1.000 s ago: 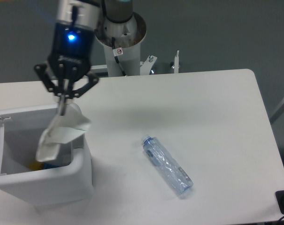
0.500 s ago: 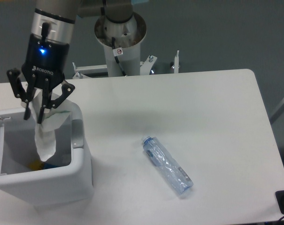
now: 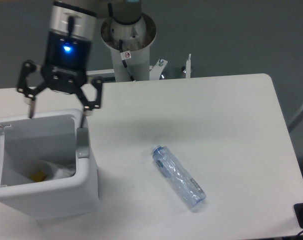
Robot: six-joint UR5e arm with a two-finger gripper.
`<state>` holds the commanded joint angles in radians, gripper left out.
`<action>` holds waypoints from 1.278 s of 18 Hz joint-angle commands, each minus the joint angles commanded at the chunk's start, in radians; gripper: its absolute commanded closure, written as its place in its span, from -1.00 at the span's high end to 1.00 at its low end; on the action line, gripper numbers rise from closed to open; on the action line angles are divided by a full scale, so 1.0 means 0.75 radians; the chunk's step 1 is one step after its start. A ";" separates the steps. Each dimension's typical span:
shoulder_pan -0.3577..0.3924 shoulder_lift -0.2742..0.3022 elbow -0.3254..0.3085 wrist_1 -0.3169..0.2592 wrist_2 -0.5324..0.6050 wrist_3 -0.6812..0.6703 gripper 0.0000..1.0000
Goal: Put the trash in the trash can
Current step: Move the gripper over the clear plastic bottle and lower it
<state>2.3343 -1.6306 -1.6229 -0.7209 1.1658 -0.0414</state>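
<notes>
Crumpled white sheet lies inside the bin (image 3: 86, 192), on the table's left side. Gripper (image 3: 58, 107) hangs above the bin's rear rim, jaws wide apart, empty. Bottle (image 3: 178, 176) lies right of it, mid-table toward the front edge, long axis diagonal, cap end nearer the gripper.

The bin (image 3: 46, 195) fills the lower left of the picture, and its open top has the gripper (image 3: 57, 106) hanging over it with fingers spread wide. The bottle (image 3: 178, 177) lies alone in the lower middle, with bare table (image 3: 216, 115) all around it. The arm's post (image 3: 127, 45) stands at the top middle.
</notes>
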 joint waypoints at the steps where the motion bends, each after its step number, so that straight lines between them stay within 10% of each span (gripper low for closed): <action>1: 0.053 -0.018 -0.014 -0.002 0.004 0.000 1.00; 8: 0.305 -0.306 0.002 -0.078 0.035 0.022 1.00; 14: 0.289 -0.591 0.067 -0.074 0.215 0.104 1.00; 23: 0.219 -0.751 0.096 -0.031 0.311 0.159 1.00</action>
<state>2.4989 -2.1935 -1.5509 -0.7440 1.3988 0.0782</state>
